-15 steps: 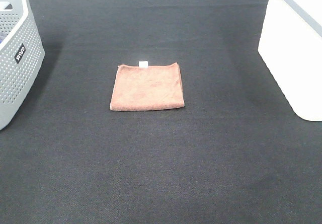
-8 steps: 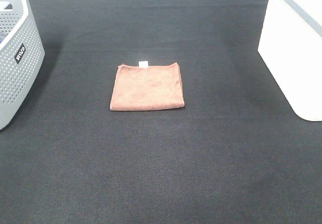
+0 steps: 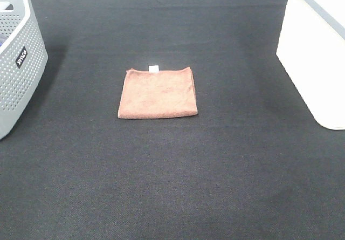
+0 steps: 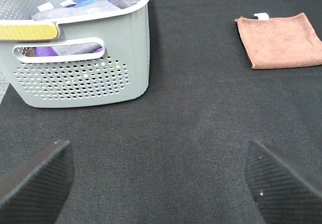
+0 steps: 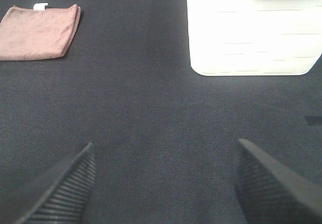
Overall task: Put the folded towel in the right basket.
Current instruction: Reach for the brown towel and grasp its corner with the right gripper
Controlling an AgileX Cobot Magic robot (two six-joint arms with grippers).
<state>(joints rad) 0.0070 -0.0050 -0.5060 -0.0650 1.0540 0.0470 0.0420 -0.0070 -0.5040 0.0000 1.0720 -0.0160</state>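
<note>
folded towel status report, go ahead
Left tool open, empty. Right tool open, empty. Folded towel flat on black mat, untouched. Only bare mat between it and right basket.

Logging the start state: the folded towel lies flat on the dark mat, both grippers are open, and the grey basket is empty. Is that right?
No: the grey basket holds cloths, as the left wrist view shows. The folded towel does lie flat on the dark mat, and the left gripper and right gripper are open.
</note>
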